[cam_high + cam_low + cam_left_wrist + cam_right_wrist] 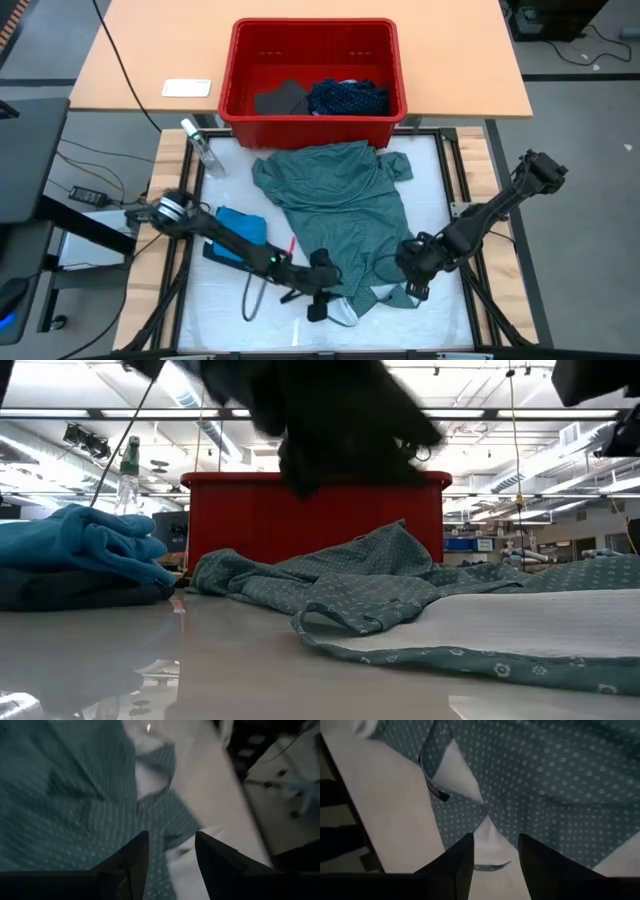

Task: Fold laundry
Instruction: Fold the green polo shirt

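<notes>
The grey-green dotted shirt (340, 210) lies crumpled on the white table top, its far part at the foot of the red bin and its near hem turned over to show the white inside (345, 310). My left gripper (322, 295) hangs open over the shirt's near edge (75, 795), fingers apart and touching nothing. My right gripper (415, 278) hangs open over the shirt's near right part (560, 780), pointing steeply down. A bright blue garment (242, 225) rests folded on a dark navy one (70, 590) at the left.
The red bin (310, 122) stands at the table's far edge with a dark piece (282, 98) and a navy dotted piece (348, 97) inside. A clear bottle (203, 148) lies at the far left. Bare table top shows along the near edge (200, 670).
</notes>
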Action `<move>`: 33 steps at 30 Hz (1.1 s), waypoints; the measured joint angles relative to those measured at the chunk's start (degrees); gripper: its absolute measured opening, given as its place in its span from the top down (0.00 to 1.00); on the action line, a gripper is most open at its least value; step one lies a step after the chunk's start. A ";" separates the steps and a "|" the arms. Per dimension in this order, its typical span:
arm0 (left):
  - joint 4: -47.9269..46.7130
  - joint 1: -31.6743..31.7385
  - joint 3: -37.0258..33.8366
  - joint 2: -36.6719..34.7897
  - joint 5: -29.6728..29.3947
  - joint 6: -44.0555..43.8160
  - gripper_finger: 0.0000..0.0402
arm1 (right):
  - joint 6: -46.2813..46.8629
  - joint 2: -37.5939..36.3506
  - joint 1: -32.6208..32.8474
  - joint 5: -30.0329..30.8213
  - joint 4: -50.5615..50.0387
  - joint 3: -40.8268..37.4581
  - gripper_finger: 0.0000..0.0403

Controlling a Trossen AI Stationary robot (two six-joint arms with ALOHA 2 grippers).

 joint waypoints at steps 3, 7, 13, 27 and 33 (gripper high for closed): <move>-0.33 -0.64 1.55 3.87 -0.85 0.31 0.59 | -1.38 1.95 1.03 0.18 1.07 0.00 0.61; 0.05 -0.82 4.05 7.61 -2.83 -2.17 0.59 | -2.15 3.27 2.63 1.67 2.50 0.00 0.61; -1.84 -0.17 6.86 10.76 -5.15 -3.30 0.64 | 1.52 3.93 6.07 8.56 4.01 -0.02 0.61; -18.94 -0.28 7.15 2.74 -6.09 -14.37 0.99 | 9.14 8.84 9.74 15.31 8.87 -2.69 0.67; -38.38 -3.33 7.10 -8.81 -11.07 -15.50 1.00 | 5.52 8.73 9.61 18.24 9.09 -2.82 0.71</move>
